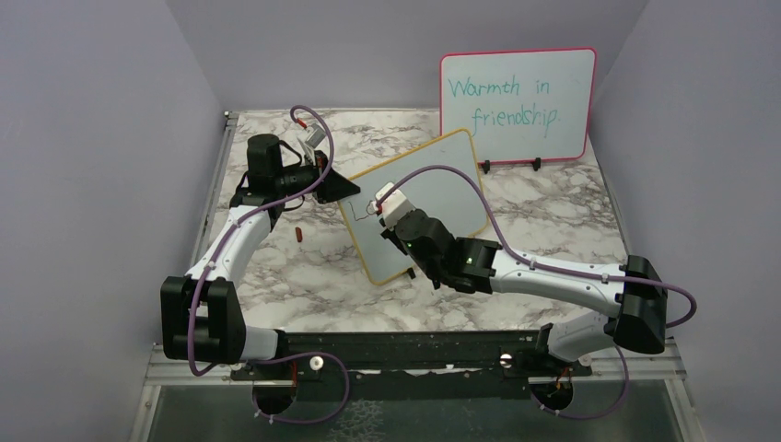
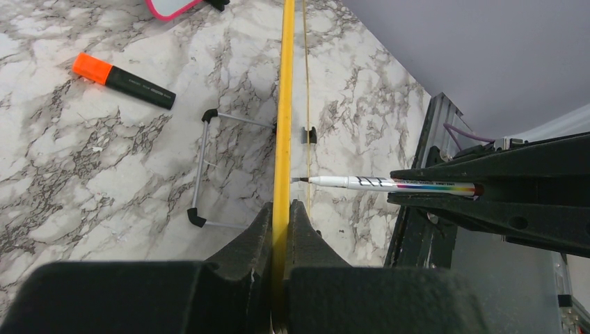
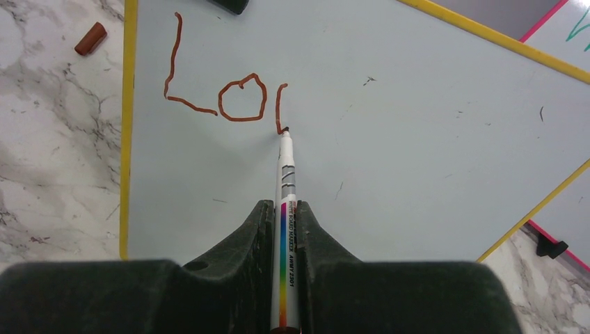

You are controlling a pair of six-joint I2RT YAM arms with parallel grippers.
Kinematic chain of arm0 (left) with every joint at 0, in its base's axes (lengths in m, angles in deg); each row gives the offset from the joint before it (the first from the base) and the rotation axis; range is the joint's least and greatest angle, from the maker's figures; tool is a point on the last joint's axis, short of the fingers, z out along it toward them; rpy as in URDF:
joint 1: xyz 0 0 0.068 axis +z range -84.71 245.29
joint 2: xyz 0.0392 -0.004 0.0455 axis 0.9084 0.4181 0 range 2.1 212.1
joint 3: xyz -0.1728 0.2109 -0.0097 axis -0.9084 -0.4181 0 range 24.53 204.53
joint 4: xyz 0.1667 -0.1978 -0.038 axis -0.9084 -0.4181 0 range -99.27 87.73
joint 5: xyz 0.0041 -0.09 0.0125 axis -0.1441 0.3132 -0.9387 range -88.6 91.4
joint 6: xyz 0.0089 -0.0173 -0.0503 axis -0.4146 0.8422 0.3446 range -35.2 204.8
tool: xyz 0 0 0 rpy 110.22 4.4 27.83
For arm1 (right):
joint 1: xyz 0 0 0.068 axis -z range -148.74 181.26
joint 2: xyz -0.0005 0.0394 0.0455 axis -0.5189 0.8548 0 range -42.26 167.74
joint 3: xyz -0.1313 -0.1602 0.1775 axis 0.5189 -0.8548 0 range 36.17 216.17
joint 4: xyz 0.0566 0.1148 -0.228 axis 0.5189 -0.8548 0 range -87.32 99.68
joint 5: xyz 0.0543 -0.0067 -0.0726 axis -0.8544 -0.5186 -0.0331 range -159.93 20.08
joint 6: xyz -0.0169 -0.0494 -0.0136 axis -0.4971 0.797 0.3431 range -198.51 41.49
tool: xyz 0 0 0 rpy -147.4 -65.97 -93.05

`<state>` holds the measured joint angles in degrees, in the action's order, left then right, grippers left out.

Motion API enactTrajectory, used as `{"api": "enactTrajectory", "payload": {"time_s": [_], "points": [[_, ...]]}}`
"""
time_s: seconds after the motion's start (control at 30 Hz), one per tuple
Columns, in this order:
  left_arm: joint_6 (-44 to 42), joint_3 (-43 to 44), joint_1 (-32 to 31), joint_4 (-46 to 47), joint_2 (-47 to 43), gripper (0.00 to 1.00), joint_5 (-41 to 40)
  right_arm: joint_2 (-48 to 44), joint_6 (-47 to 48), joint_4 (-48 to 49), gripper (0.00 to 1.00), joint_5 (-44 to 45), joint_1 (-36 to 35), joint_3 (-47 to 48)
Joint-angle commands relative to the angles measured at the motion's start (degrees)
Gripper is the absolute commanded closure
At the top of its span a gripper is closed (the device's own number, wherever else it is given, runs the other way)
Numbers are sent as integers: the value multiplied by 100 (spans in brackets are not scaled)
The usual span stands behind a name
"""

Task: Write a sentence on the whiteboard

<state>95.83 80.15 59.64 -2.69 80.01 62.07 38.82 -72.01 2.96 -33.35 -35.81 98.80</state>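
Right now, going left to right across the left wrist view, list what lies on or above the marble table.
Orange-capped black marker → thin metal wire stand with black feet → yellow-framed whiteboard, seen edge-on → white rainbow-striped marker pen, its tip at the board.

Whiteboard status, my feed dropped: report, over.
Left gripper shut on whiteboard edge. Right gripper shut on marker, tip on board. Writing reads "Lo" plus one stroke. Cap beside board, nothing blocking.
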Motion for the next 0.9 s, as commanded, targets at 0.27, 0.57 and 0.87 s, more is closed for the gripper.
{"api": "enactTrajectory", "payload": {"time_s": [0.27,0.57,0.87], "points": [[-530,-77,-169,-499,173,100,-228,55,208,378,99,184,123,225],[-547,-68,-169,-511,172,100,-243,66,255,486,99,184,167,275],[-558,-64,-171,-529,166,100,-248,98,229,507,99,157,196,276]]}}
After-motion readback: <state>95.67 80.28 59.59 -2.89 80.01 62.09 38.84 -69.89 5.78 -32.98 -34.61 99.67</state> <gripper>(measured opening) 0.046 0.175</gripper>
